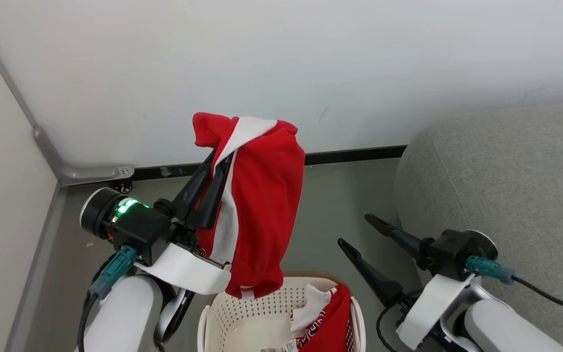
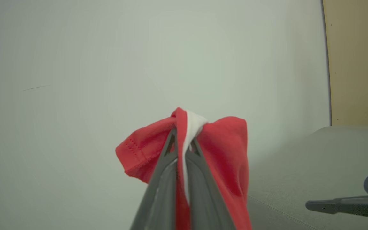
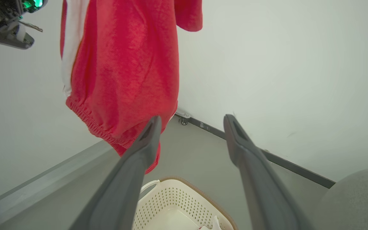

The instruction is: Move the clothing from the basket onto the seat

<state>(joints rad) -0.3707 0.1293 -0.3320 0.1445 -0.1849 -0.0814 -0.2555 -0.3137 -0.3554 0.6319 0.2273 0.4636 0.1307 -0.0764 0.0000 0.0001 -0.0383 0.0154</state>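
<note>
Jaws on the left gripper (image 1: 219, 160) are clamped on a soft red fabric garment with white stripes (image 1: 262, 205), dangling it just above the cream-white perforated plastic basket (image 1: 242, 313) that has another red-and-white piece (image 1: 333, 320) inside, while the right gripper (image 1: 354, 229) sits spread wide and empty off the basket's right side, same side as the big grey upholstered seat (image 1: 506, 186).

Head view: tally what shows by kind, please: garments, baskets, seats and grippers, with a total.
Garments: 2, the hanging garment and the garment in the basket
Baskets: 1, the basket
Seats: 1, the seat
Grippers: 2, the left gripper shut on the hanging garment, the right gripper open and holding nothing
Total: 6
</note>
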